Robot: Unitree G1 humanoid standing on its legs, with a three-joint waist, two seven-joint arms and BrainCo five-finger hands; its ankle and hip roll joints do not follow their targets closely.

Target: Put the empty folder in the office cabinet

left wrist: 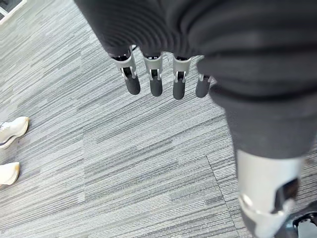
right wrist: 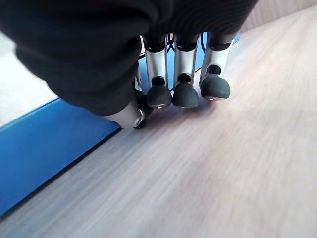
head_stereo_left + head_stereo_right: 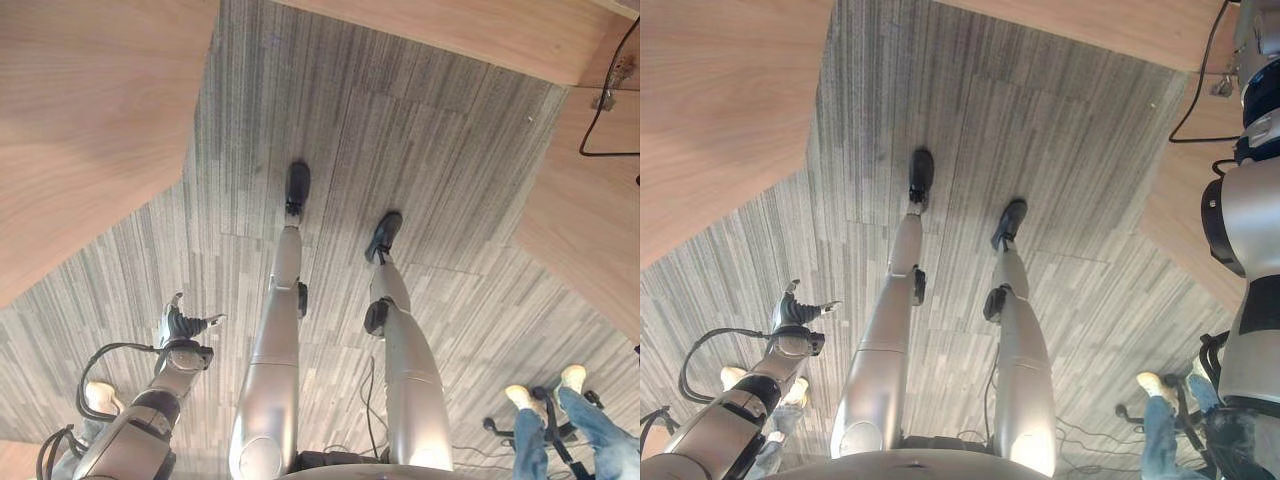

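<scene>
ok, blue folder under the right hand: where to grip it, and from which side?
Likely its exposed edge. The blue folder lies flat on the wooden surface, so fingers can't get under it from above. The right hand hovers at that edge with curled fingers; slide fingertips under from the wood side and pinch with the thumb on top. Left hand hangs idle.

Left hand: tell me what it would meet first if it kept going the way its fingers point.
Probably the grey carpet floor. The left hand hangs open beside the robot, fingers aimed down, nothing between them and the floor.
</scene>
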